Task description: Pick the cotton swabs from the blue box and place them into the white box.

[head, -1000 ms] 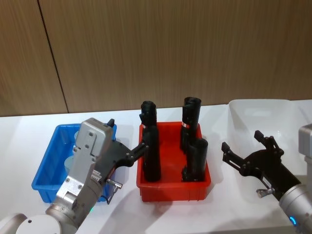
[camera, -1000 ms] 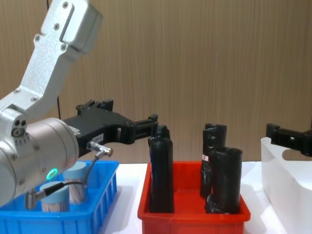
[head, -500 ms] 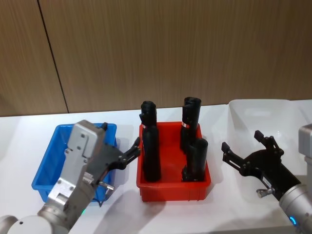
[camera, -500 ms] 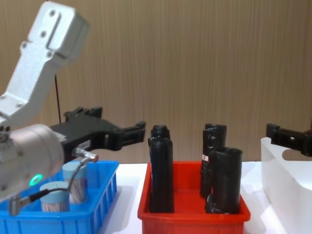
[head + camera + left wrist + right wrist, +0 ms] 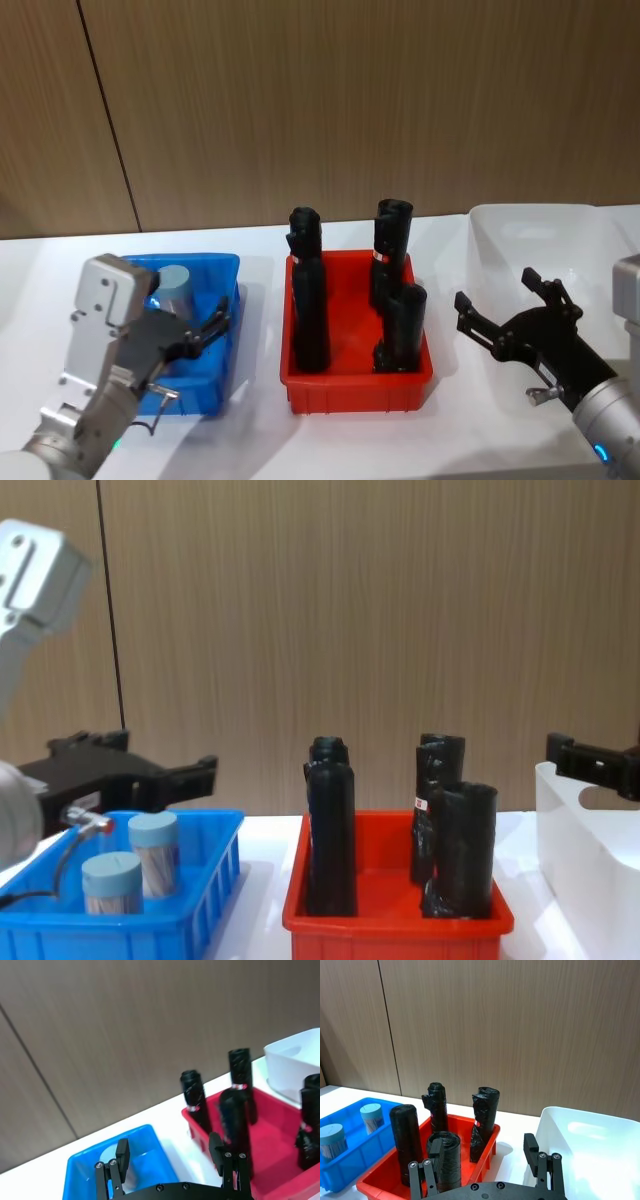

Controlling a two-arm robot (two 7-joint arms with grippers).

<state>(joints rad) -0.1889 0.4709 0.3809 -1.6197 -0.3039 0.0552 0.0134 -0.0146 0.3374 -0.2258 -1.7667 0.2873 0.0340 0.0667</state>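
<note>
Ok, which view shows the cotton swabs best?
The chest view: both cotton swabs stand side-on, fully visible, in the blue box. The right wrist view shows both, farther off; the head view shows one; the left wrist view glimpses one.

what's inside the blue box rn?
Two upright tubs of cotton swabs in the blue box, lids on. The left gripper, open, hangs over the box in the head view and covers part of its floor, so anything lying flat there can't be seen. Right gripper idle at right.

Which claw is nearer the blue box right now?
Left. The left claw hangs open just above the blue box; the right claw sits open beyond the red bin, by the white box.
</note>
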